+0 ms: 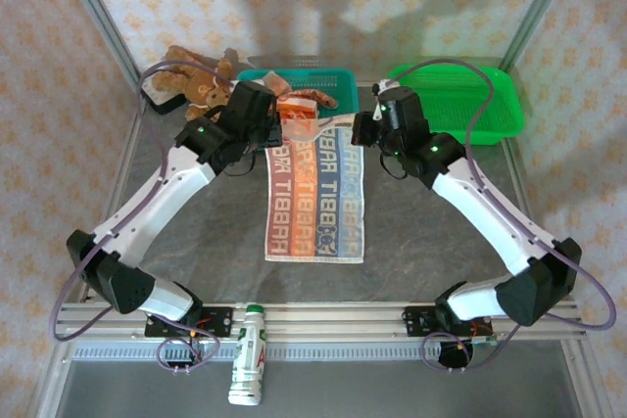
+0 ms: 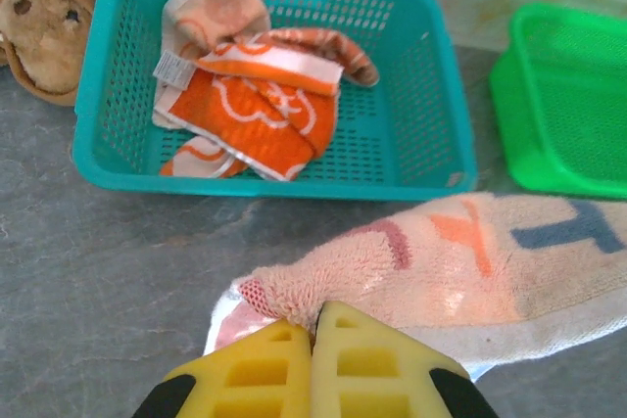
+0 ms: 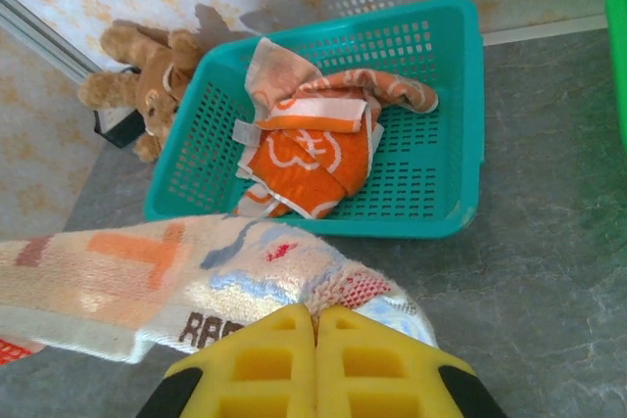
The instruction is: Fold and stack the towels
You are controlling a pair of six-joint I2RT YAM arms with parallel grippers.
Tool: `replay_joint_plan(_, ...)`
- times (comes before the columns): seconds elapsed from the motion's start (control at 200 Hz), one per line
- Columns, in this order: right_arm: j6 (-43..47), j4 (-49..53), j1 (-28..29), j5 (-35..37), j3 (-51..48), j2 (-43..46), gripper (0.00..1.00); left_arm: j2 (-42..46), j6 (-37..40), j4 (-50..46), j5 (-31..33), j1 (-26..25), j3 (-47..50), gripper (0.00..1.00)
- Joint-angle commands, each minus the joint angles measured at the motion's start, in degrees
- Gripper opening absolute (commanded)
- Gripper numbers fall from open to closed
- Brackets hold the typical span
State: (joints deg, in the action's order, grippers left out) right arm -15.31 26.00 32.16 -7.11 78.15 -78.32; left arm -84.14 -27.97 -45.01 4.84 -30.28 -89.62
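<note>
We are pinching the fluffy lettered towel (image 2: 470, 271) with left hand (image 2: 313, 325) and right hand (image 3: 315, 325), a perforated teal basket (image 2: 421, 134) sitting beyond.

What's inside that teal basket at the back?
Crumpled orange-and-white towels lie bunched in the teal basket, with bare mesh floor to their right. They overlap, so how many there are, and anything beneath them, is hidden.

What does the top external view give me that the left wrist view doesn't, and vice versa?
Top external: the right arm, the lettered towel full length, a bottle by the rail. Left wrist: left gripper shut on that towel's corner, a white tag on the orange towels. Both: teal basket, green basket, bear.
</note>
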Motion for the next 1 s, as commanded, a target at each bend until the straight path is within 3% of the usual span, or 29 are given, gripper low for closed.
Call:
replay_joint_plan(0.0, 2.85, -4.35, -0.86, -0.76, -1.69, -1.53, 0.00, -0.15, 1.93, 5.23, -1.02, 0.92, 3.45, 0.00)
replay_joint_plan(0.33, 0.85, -6.82, -1.68, -4.14, -11.96, -1.90, 0.00, 1.13, -1.33, 10.00, -3.64, 1.76, 16.17, 0.00)
replay_joint_plan(0.646, -5.32, -8.13, -1.42, -7.39, -24.02, 6.03, 0.00, 6.24, -5.63, 11.08, -7.92, 1.69, 26.42, 0.00)
replay_joint_plan(0.991, -12.47, -6.08, 4.72, -5.99, -35.41, 15.14, 0.00, 13.20, -10.45, 11.12, -10.64, -0.55, 37.52, 0.00)
